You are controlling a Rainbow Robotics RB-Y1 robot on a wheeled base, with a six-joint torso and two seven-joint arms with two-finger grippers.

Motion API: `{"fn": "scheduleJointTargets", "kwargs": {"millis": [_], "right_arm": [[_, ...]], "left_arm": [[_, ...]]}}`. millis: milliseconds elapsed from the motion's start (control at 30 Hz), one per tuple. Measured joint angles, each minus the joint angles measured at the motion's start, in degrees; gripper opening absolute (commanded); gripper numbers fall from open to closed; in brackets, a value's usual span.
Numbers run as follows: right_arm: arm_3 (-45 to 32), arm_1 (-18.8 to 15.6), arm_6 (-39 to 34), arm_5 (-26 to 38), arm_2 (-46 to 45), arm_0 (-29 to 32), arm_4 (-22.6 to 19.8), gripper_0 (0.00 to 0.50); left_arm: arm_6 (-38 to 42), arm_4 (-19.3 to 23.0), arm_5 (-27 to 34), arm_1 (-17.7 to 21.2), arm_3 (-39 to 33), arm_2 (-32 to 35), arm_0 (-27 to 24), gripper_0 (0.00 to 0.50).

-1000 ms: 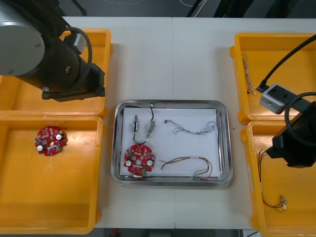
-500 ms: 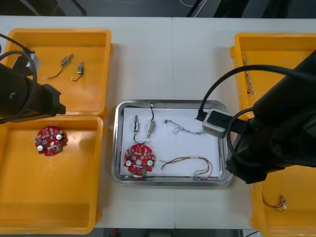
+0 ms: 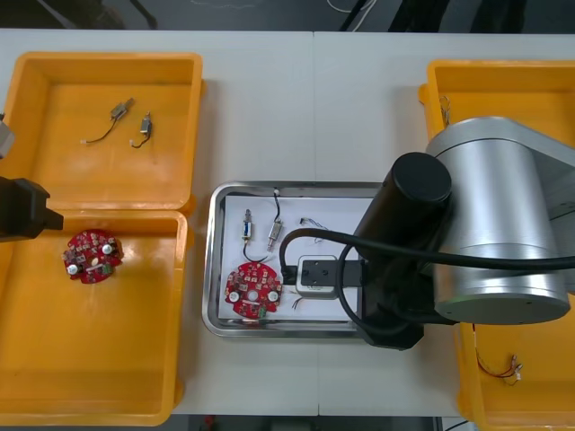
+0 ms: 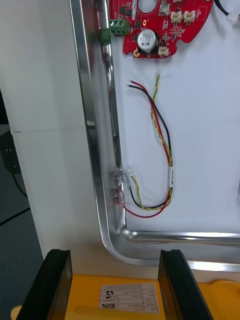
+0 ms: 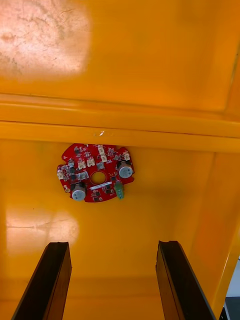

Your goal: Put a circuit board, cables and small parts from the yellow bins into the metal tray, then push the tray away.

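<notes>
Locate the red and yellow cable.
Right wrist view: the cable lies in the metal tray, between the circuit board and the corner nearest the right gripper.

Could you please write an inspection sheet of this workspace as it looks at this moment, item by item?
Surface: light table, metal tray in the middle, white inside.
Job's things: circuit board and small metal parts in the tray; second board in the near left bin; loose parts in the far left bin.
Clutter: nothing seen.
Grippers: right gripper open, over the tray's corner beside a bin; left gripper open, above the second board's bin.
Cables: red and yellow cable in the tray; second cable in the near right bin.
Surroundings: nothing seen.
</notes>
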Motion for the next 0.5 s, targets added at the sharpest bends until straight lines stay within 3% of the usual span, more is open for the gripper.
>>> {"fn": "scheduleJointTargets", "kwargs": {"millis": [500], "right_arm": [[6.69,6.98,1.06,-4.49,13.57,-3.88,11.24,0.500]], "left_arm": [[-3.84,-1.09,0.00,0.03,-0.04,0.20,2.17,0.500]]}}
